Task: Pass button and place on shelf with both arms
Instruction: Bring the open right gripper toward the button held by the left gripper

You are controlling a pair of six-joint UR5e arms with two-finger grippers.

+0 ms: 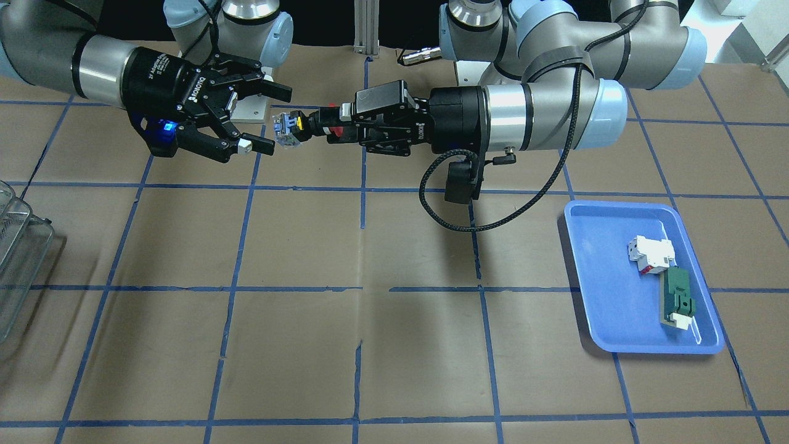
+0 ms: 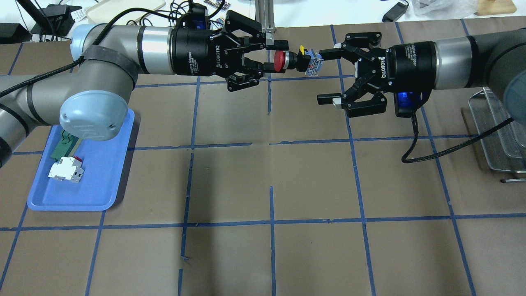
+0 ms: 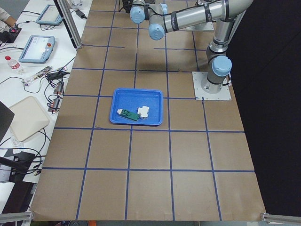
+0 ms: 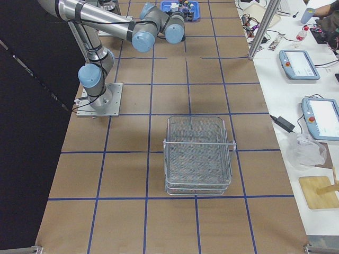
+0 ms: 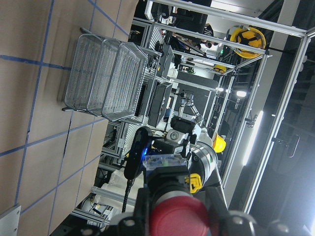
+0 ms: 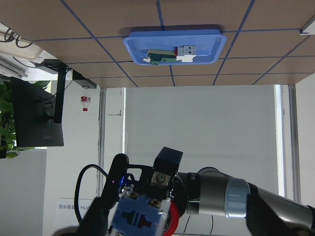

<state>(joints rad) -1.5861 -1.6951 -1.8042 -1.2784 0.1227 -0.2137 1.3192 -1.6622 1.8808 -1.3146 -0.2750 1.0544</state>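
Two grippers meet in mid-air above the desk, roughly midway between its two short ends. The left gripper (image 2: 276,55) is clamped on the button (image 2: 298,61) at the red-cap end. The black body, yellow ring and bluish clear base stick out sideways toward the right gripper (image 2: 324,76). That gripper is spread wide and holds nothing. The button's base sits at the mouth of its fingers, nearer one finger than the other in the overhead view, and I cannot make out any contact.

By my judgement the button is light and rigid, hard plastic throughout, so weight matters little; slip and twist are the concerns. The domed cap is smooth and rounded, a poor seat for flat pads. The blocky base and black body offer flatter sides and are the only free part. The right fingers should therefore close there, square across the base. They should be centred first so that closing does not lever the button askew in the left grip. Moderate force should do, since the clear housing looks as if it could chip.

The shelf (image 4: 198,159) stands near the desk's end on the robot's right, well apart from the handover. The blue tray (image 2: 102,185) lies toward the opposite end, holding a white-and-red block (image 2: 65,170) and a green flat part (image 2: 61,144).
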